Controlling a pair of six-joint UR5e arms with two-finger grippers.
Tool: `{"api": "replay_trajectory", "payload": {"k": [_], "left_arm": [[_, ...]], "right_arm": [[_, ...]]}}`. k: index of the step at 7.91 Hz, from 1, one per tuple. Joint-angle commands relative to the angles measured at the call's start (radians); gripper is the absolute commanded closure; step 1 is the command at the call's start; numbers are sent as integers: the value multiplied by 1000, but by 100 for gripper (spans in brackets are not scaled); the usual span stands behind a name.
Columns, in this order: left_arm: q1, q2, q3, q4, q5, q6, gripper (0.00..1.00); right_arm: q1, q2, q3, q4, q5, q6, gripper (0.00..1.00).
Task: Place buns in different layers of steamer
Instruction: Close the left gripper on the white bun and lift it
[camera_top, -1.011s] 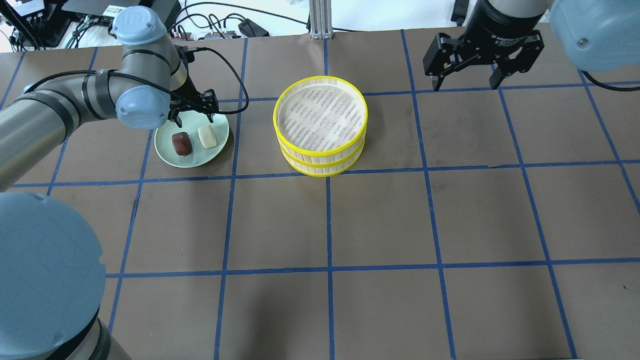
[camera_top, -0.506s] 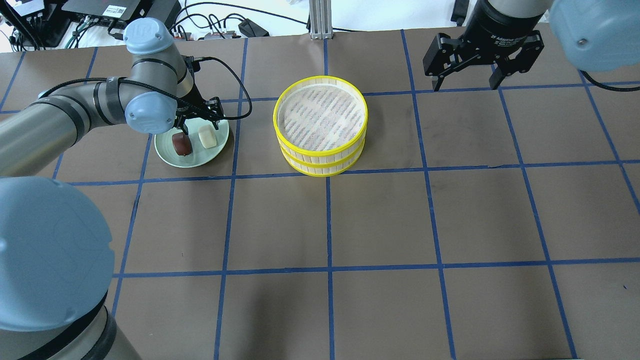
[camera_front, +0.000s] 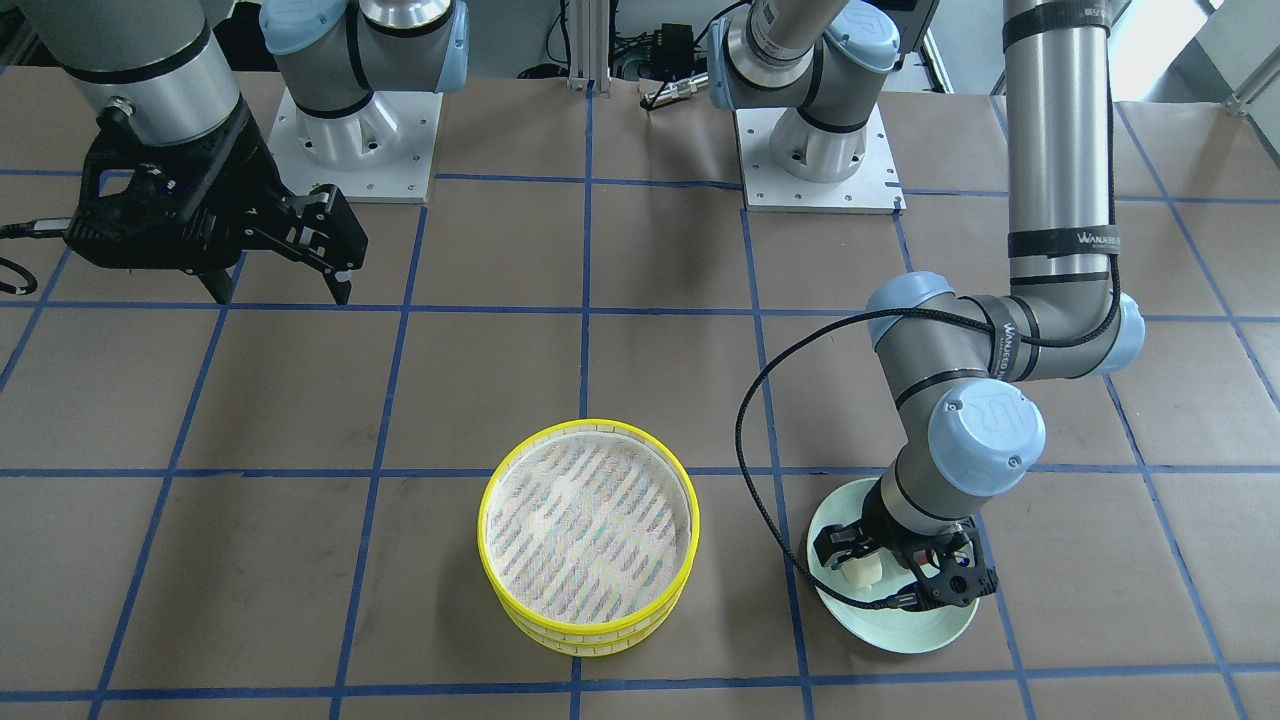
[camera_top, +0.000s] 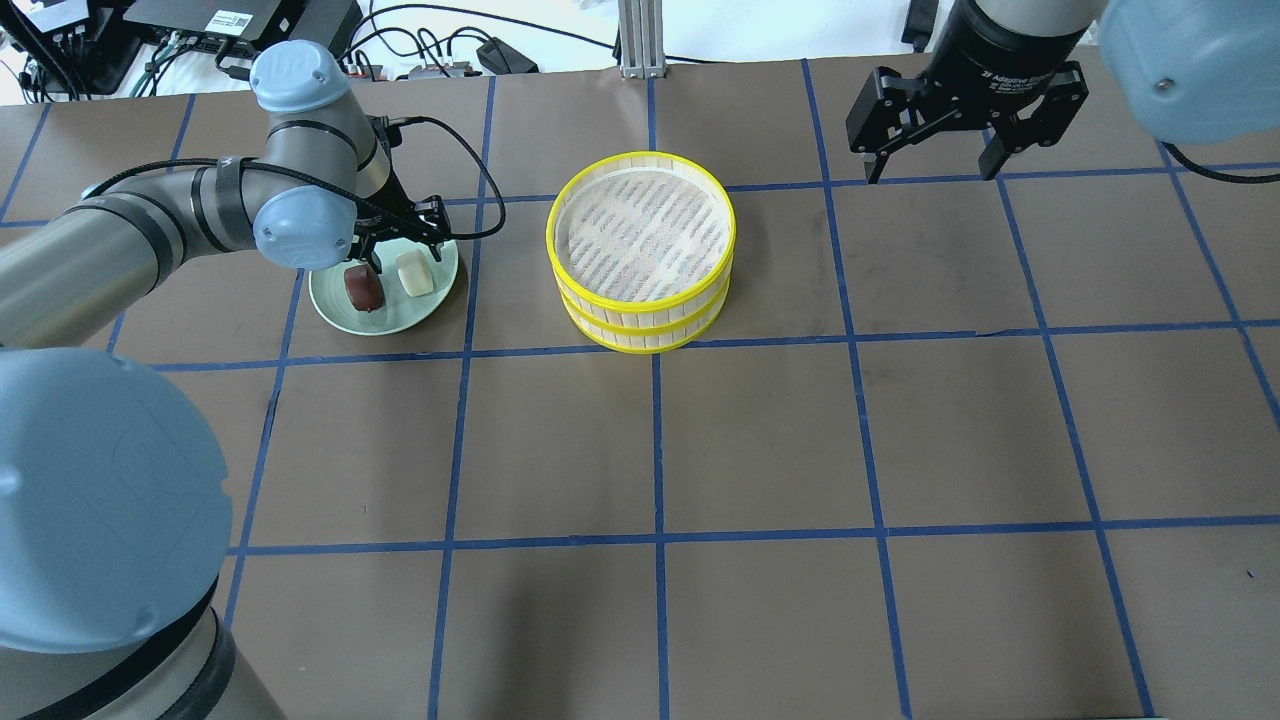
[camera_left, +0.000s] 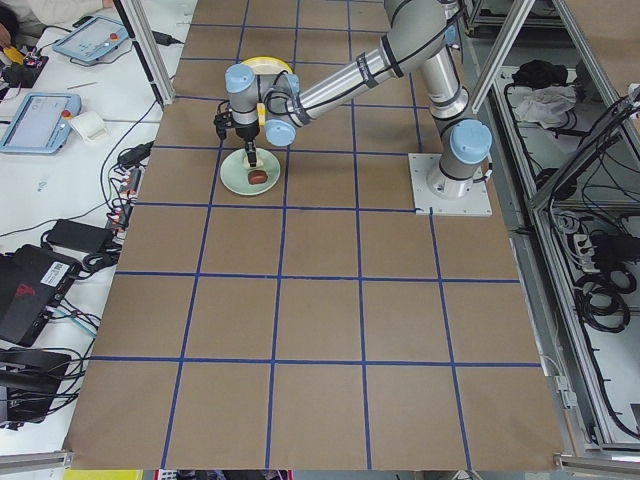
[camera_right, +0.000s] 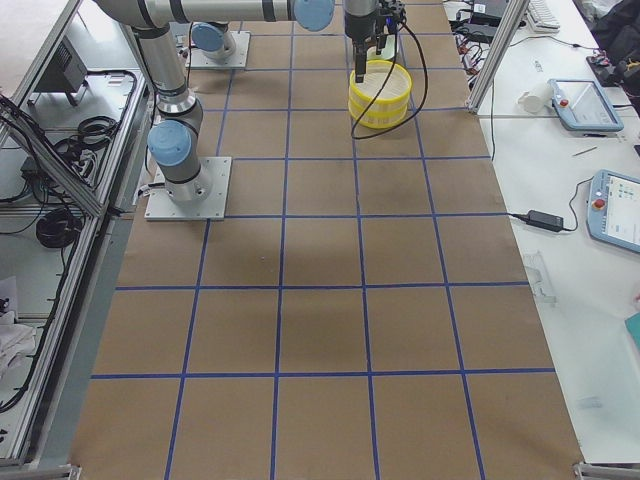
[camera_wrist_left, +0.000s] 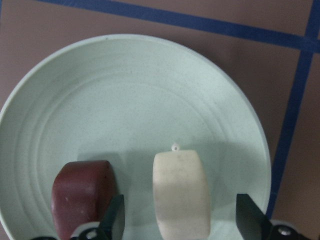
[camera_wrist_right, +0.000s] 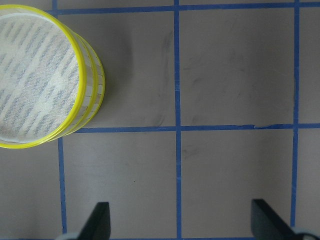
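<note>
The cream-white bun (camera_top: 414, 273) and the reddish-brown bun (camera_top: 363, 287) lie side by side on a pale green plate (camera_top: 390, 318). My left gripper (camera_top: 400, 245) is open and low over the plate. In the left wrist view its fingertips (camera_wrist_left: 112, 220) stand on either side of the white bun (camera_wrist_left: 180, 192), with the brown bun (camera_wrist_left: 82, 192) just outside the left finger. The two yellow-rimmed steamer layers (camera_top: 640, 157) stand stacked mid-table, with nothing on the upper mesh. My right gripper (camera_top: 932, 172) is open and empty, high at the far right.
A black cable (camera_top: 470, 160) loops from the left wrist beside the plate. The steamer stack (camera_wrist_right: 92, 85) shows at the left of the right wrist view. Brown table with blue tape grid lines (camera_top: 655, 440) spreads toward the robot.
My left gripper has moved down over the plate, so its open fingers now straddle the white bun. The right arm, the buns and the steamer have not moved.
</note>
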Motion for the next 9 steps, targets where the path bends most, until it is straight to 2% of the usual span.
{"api": "replay_trajectory", "payload": {"k": [1,6,7,8,9], "left_arm": [[2,-4,-3,-2,-3,-17,19],[0,-13,-3,-2,8,-14,20],[0,-16,-4,-2,1,-17,23],[0,-23,-3,-2,-1,-20,31],[0,-28,-4,-2,0,-19,32]], "right_arm": [[0,1,-1,1,0,0,0],[0,1,0,-1,0,0,0],[0,1,0,1,0,0,0],[0,1,0,1,0,0,0],[0,-1,0,1,0,0,0]]}}
